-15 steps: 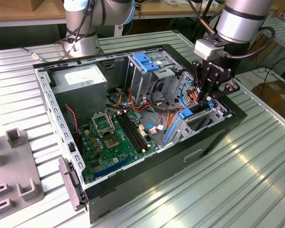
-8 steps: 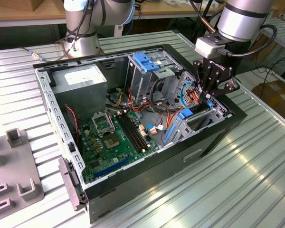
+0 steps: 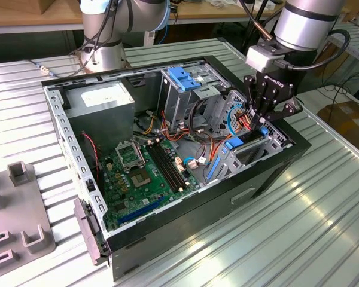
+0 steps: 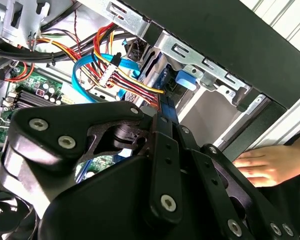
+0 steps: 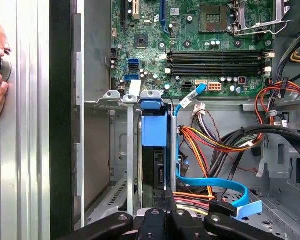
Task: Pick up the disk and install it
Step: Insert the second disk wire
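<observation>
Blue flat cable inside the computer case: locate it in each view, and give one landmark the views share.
Exterior view: the blue flat cable curves beside the wire bundle, to the exterior view's right of the motherboard.
Second wrist view: the cable loops beside the wire bundle, next to the motherboard.
First wrist view: the cable lies by the wire bundle.
Shared landmark: the motherboard.

Exterior high; wrist views close inside case (image 3: 185, 197)
</observation>
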